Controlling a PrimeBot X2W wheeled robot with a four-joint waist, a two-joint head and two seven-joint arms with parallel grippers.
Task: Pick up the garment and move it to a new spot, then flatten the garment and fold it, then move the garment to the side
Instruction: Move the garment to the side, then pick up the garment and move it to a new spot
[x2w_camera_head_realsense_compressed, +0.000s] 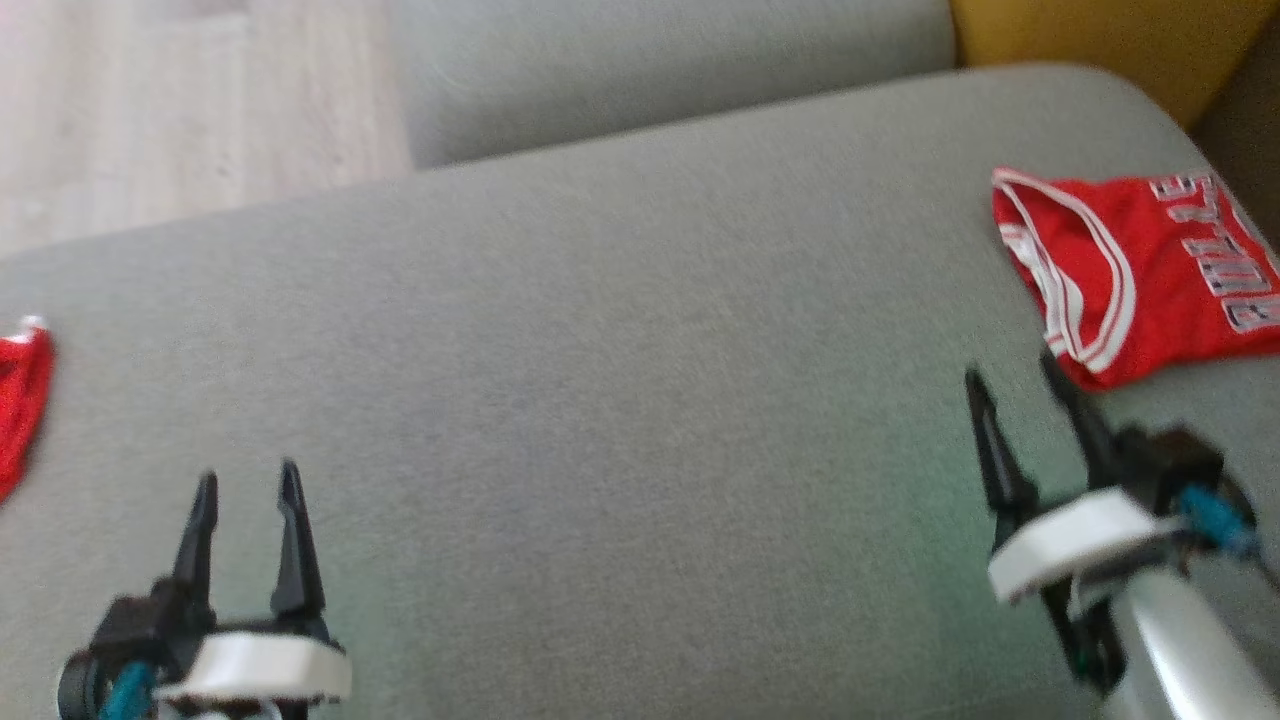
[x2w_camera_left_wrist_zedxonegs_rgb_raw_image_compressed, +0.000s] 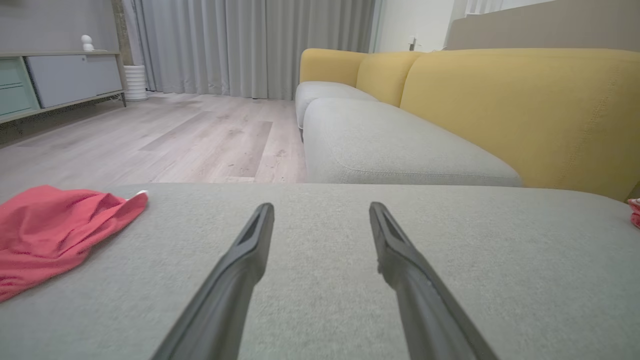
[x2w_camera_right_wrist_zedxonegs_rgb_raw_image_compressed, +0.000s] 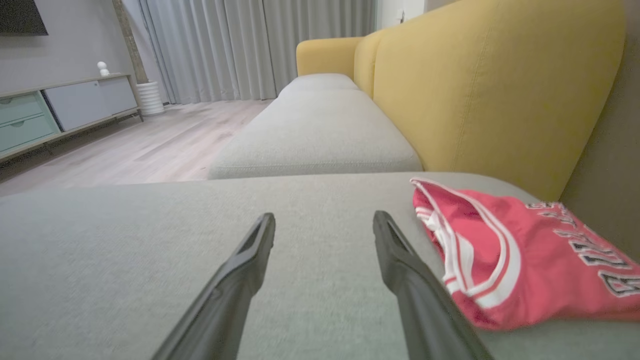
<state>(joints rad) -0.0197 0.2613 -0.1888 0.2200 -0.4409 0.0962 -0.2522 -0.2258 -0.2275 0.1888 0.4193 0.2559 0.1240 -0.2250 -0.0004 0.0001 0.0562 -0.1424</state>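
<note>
The red jersey lies at the upper right of the head view, near the far right edge of the grey seat cushion, just below the yellow backrest. It looks folded into a compact packet, white-trimmed armhole on the left and lettering running off the right edge of the frame. The head picture is soft, so I can't swear how tidy the fold is.

The right pincer hangs at the lower right of that view, fingers spread wide with nothing between them; one tip is just beside the jersey's lower corner, though I can't tell whether it touches. The right wrist view has the same open fingers over bare cushion, the jersey to their right. The left pincer, lower left, is likewise wide open and empty above plain grey fabric.

To my eye the task is only partly through: one garment is folded and parked at the side, the other is still to be folded, and the middle of the cushion holds nothing.

A second red cloth sits crumpled at the left edge, apparently unfolded.
</note>
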